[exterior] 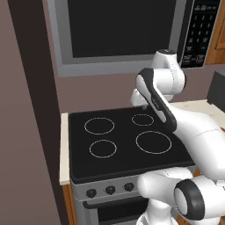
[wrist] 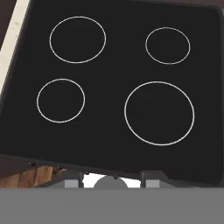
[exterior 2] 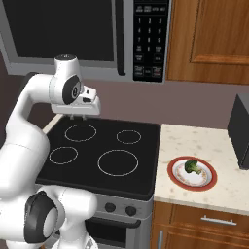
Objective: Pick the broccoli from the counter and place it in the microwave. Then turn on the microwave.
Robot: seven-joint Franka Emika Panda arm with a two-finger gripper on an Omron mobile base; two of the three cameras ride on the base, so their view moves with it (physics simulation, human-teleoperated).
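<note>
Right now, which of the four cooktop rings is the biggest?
The front-right ring, on the side nearest the plate holding the broccoli. It is clearly wider than the other three; the back-right ring behind it is the smallest.

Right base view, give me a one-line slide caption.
White arm's claw hovers over the black cooktop while the broccoli waits on a red-rimmed plate on the counter, microwave closed above.

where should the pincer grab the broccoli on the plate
Probably from straight above, closing across the broccoli head. It sits in the middle of the plate, and the raised red rim would hamper a low sideways approach. The stem is too small to make out.
</note>
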